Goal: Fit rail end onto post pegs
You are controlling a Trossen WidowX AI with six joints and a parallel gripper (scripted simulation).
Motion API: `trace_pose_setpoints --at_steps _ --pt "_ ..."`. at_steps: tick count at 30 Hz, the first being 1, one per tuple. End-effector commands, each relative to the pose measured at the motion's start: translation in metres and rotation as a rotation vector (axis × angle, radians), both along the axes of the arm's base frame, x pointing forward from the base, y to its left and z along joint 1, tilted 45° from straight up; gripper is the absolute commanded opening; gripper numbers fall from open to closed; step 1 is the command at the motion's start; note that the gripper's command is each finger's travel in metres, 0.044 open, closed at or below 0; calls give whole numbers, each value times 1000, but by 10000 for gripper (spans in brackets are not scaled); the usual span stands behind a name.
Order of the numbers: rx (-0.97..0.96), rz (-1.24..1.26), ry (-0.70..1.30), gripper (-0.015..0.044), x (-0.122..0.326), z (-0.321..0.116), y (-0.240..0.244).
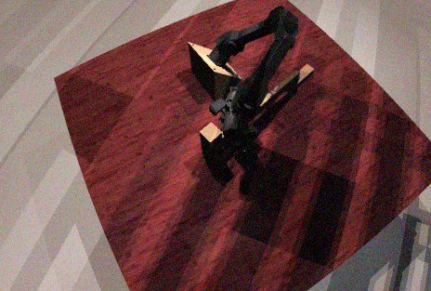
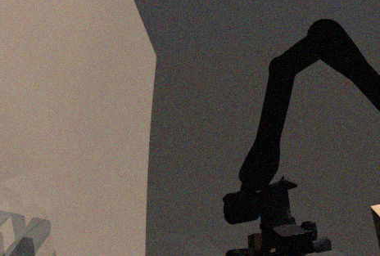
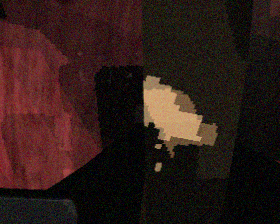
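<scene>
The wooden rail (image 1: 283,86) (image 3: 211,45) runs from the low footboard block (image 1: 306,73) at the upper right toward the short post (image 1: 211,132). My gripper (image 1: 234,137) is shut on the rail close to the post. In the wrist view the rail is a dark upright band with a bright patch of light on it. The rail's near end, the pegs and the holes are hidden by the gripper and shadow, so I cannot tell whether the pegs are in or whether there is a gap. The far end appears to be at the block; the bracket is too small to make out.
A larger wooden block (image 1: 202,67) with a light top edge stands beside the arm at the upper middle. The reddish table (image 1: 116,153) carries dark shadows. In the exterior view the arm is a dark outline and a wooden corner (image 2: 376,213) shows at the right edge.
</scene>
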State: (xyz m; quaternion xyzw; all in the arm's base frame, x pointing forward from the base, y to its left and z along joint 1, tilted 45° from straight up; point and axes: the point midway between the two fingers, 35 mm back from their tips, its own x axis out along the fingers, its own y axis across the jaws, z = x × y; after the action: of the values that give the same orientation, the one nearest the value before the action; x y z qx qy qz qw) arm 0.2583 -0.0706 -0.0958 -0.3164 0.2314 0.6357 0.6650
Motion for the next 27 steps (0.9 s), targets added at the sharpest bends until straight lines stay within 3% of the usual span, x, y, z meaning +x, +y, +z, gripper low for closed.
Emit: trace_pose_setpoints --at_steps 1,27 --pt "-3 -5 -8 0 2 0 -4" --pt "-4 -5 -8 0 2 -4 -7"
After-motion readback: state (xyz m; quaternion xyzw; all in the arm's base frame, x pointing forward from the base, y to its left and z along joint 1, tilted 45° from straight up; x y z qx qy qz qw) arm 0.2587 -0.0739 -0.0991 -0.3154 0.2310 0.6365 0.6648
